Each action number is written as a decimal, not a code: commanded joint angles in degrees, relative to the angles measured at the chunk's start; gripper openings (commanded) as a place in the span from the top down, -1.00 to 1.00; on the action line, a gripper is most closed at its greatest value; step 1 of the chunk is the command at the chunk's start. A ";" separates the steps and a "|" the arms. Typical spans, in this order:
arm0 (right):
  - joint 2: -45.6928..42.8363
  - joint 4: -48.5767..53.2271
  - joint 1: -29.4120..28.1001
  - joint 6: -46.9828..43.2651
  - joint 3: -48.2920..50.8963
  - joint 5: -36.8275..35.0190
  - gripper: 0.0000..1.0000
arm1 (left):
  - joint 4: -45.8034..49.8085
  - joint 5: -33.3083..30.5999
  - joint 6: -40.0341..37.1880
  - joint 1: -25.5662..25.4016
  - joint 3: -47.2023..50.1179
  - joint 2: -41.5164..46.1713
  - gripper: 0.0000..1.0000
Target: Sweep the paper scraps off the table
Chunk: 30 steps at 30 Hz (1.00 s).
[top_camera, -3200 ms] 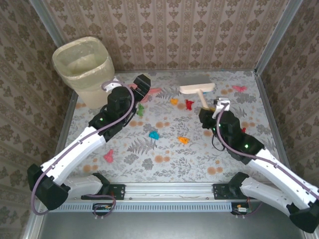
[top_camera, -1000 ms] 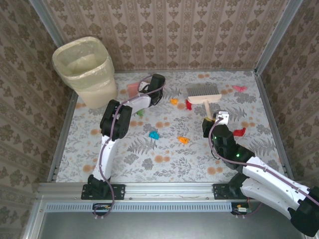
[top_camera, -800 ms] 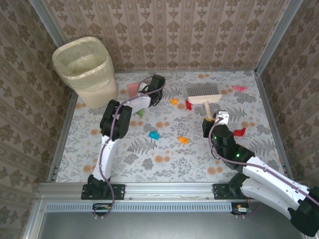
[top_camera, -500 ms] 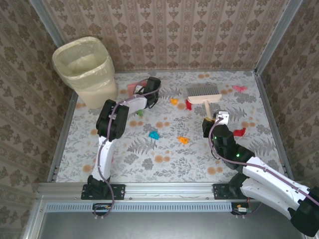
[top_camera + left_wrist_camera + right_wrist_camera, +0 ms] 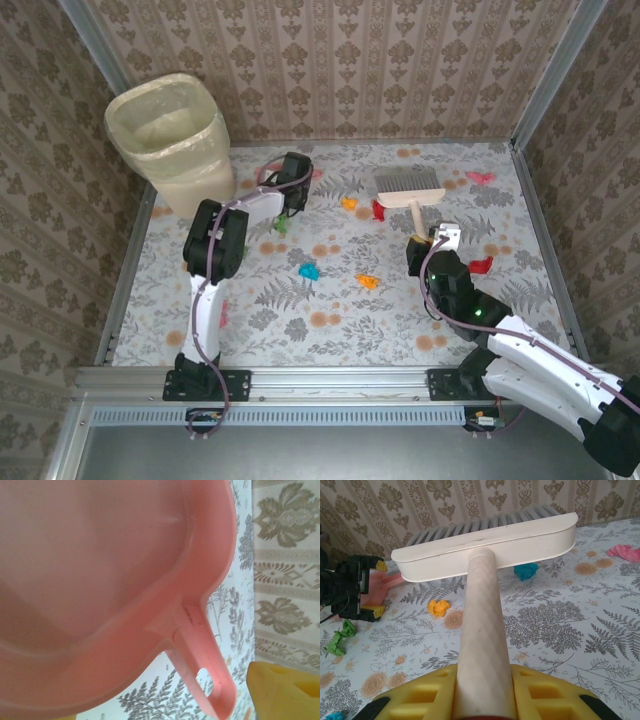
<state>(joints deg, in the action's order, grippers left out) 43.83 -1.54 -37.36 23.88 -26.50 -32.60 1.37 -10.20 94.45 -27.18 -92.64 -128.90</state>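
The left arm [image 5: 203, 310] and right arm [image 5: 540, 365] have white shells, black joint housings and mauve cables [image 5: 431, 282]. A green light [image 5: 475, 310] glows on the right. The right end effector [image 5: 484, 682] has yellow fingers [image 5: 547, 694] with recessed cells.

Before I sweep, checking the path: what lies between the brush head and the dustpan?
In the top view, an orange paper scrap lies there, plus a red scrap right beside the brush head.

Both arms shift
The left claw [image 5: 291, 170] reaches for the flat pink plastic dustpan [image 5: 100, 570]; the right claw [image 5: 427, 240] draws its white wooden-handled brush [image 5: 408, 186] back.
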 commanded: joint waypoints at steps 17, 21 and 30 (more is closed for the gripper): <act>-0.98 -2.35 -0.32 -1.00 0.66 -1.20 1.00 | 9.99 1.99 1.01 -3.47 -12.70 -3.16 -0.79; -0.99 -2.33 -0.29 -1.03 0.66 -1.35 1.00 | 13.08 -1.30 2.87 -3.85 -18.19 -7.17 -0.79; -0.82 -2.50 -0.32 -1.03 0.66 -1.28 1.00 | 15.29 -4.10 5.73 -4.11 -22.05 -10.64 -0.82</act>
<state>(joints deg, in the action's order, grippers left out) 43.83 -1.54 -37.36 23.88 -26.48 -32.62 13.52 -10.85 97.84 -31.42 -113.01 -139.37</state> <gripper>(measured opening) 0.257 0.907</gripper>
